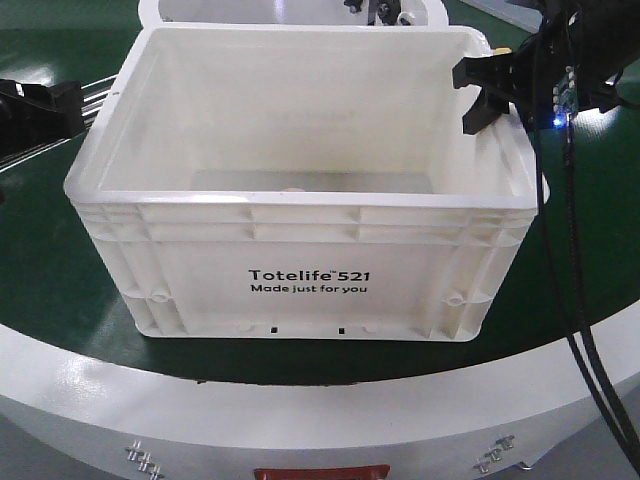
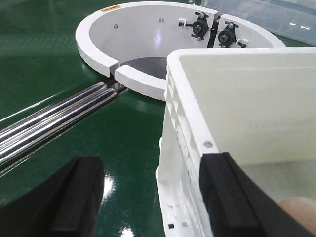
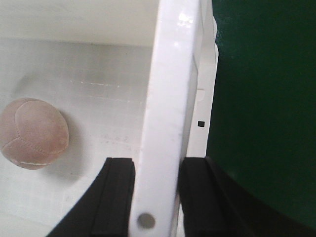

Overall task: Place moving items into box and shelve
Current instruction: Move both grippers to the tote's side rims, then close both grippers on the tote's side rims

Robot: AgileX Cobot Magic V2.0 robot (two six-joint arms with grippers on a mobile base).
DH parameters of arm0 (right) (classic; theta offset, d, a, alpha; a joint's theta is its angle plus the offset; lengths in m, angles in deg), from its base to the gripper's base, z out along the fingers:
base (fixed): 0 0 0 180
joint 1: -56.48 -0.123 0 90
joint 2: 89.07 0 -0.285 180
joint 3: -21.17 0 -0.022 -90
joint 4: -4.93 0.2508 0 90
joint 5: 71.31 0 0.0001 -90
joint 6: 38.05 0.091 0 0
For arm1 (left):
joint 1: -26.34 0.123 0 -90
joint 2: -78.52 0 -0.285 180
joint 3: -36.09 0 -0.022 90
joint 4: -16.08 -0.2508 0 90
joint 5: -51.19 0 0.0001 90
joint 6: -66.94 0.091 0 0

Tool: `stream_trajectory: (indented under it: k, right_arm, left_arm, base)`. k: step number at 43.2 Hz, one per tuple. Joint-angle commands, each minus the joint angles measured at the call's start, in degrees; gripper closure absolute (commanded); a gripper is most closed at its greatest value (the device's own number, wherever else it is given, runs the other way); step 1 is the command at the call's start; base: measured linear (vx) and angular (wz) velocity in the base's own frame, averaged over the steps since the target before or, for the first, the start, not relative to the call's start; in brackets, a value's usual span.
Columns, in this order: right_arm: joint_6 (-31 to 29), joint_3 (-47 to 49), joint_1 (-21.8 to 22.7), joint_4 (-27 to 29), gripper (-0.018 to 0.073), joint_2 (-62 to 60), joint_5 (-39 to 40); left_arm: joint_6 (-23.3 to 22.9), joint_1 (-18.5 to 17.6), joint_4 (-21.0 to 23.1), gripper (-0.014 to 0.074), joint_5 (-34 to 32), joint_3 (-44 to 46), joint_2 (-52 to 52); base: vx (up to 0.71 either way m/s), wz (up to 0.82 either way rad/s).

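Both claws were at side walls of the box [image 1: 300, 232]: right claw [image 3: 157, 167] clamped on the rim, left claw [image 2: 153, 190] open outside the box; a pinkish-brown plush ball [image 3: 32, 133] lay inside.

The plush toy [image 3: 32, 133] lies in the box [image 1: 180, 285] (on its floor), which stands on the table [image 1: 45, 280].

Workshop: green rig table [image 1: 40, 250] (steel rods [image 2: 49, 123]).

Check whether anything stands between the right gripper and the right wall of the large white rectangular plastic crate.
Nothing visible does. The right gripper straddles the wall of the large white rectangular plastic crate, one black pad on each side, seemingly pressing it.
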Motion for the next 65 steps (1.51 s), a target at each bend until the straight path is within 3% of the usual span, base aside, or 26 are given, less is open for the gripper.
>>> stream_trajectory:
  k: [1,13,14,22,40,42,43,44,55,65]
  right_arm:
    - [-0.5,1.7,-0.5,6.2,0.0565,-2.3,0.4]
    - [-1.4,1.7,-0.5,6.4,0.0564,-2.3,0.3]
    - [-2.0,1.7,-0.5,6.5,0.0564,-2.3,0.3]
    - [-3.2,1.7,-0.5,6.5,0.0564,-2.3,0.3]
    - [-3.6,1.7,-0.5,6.5,0.0564,-2.3,0.1]
    - [-3.6,1.7,-0.5,6.5,0.0564,-2.3,0.1]
    - [-4.0,1.7,-0.5,6.5,0.0564,-2.3,0.1]
    - [-4.1,1.7,-0.5,6.5,0.0564,-2.3,0.1]
    - [-4.6,1.7,-0.5,6.5,0.0564,-2.3,0.1]
    - [-4.8,1.7,-0.5,6.4,0.0564,-2.3,0.1]
  left_arm:
    - [-0.1,0.3,0.4,0.0063,-3.1,1.6,-1.4]
    - [-0.9,0.3,0.4,0.0063,2.6,3.2,-1.4]
    - [-1.6,0.3,0.4,0.0063,14.9,13.6,0.2]
    - [-5.3,0.3,0.4,0.0073,22.3,22.1,4.2]
    - [-13.5,0.3,0.4,0.0083,29.7,31.4,15.2]
    - [-13.5,0.3,0.4,0.0083,30.5,31.7,16.2]
    - [-13.6,0.1,1.7,0.0083,35.1,32.2,20.0]
    - [-13.6,0.1,2.0,0.0083,35.5,32.2,20.4]
    - [-13.4,0.1,5.4,0.0085,37.9,32.4,22.5]
    - [-13.2,0.1,5.8,0.0092,40.2,35.1,22.6]
  base:
    - [0.00,0.00]
    - [0.00,0.00]
    - [0.00,0.00]
    - [0.00,0.00]
    - [0.00,0.00]
    - [0.00,0.00]
    - [0.00,0.00]
    - [0.00,0.00]
    - [0.00,0.00]
    - [0.00,0.00]
